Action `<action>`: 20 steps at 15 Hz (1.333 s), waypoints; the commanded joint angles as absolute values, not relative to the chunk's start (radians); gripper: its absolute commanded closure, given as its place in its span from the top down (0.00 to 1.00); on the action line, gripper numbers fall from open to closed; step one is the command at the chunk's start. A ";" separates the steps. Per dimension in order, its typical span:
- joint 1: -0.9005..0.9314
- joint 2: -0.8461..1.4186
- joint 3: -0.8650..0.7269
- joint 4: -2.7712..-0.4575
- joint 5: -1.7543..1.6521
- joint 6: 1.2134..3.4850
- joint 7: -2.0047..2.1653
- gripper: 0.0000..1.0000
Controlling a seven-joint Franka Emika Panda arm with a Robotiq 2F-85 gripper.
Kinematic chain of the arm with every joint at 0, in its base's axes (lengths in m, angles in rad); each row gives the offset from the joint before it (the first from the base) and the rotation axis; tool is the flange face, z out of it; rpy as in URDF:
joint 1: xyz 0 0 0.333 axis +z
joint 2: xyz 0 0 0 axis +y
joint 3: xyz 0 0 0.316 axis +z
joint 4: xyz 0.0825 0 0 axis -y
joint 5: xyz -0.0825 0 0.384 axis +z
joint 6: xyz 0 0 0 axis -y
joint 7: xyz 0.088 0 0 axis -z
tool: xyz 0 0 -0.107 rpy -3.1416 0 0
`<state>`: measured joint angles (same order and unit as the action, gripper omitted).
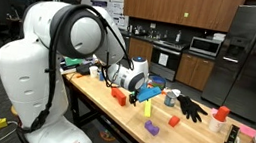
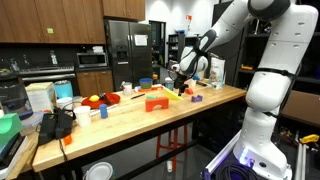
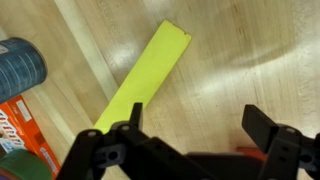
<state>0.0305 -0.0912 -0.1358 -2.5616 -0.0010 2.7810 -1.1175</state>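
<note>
The fingers (image 3: 268,128) stood wide apart and empty above the bench (image 3: 250,60), the yellow block (image 3: 148,75) just ahead of them, near a blue can (image 3: 18,68). This read as the approach; gripping would call for descending with 1 finger either side.

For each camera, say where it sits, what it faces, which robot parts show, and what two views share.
Exterior view: by the robot's base, facing along the table toward the kitchen; arm, gripper show.
Exterior view: off the table's long side, facing across it toward the kitchen; arm shows.
Wrist view: above the gripper, looking down; open fingers show.
Shared: yellow block.
</note>
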 commanded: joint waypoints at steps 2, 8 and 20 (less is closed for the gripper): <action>0.046 -0.033 -0.160 -2.538 0.210 2.825 -1.418 1.00; 0.015 -0.037 -0.164 -2.571 0.271 2.881 -1.446 1.00; 0.068 -0.027 -0.150 -2.575 0.717 2.961 -1.399 1.00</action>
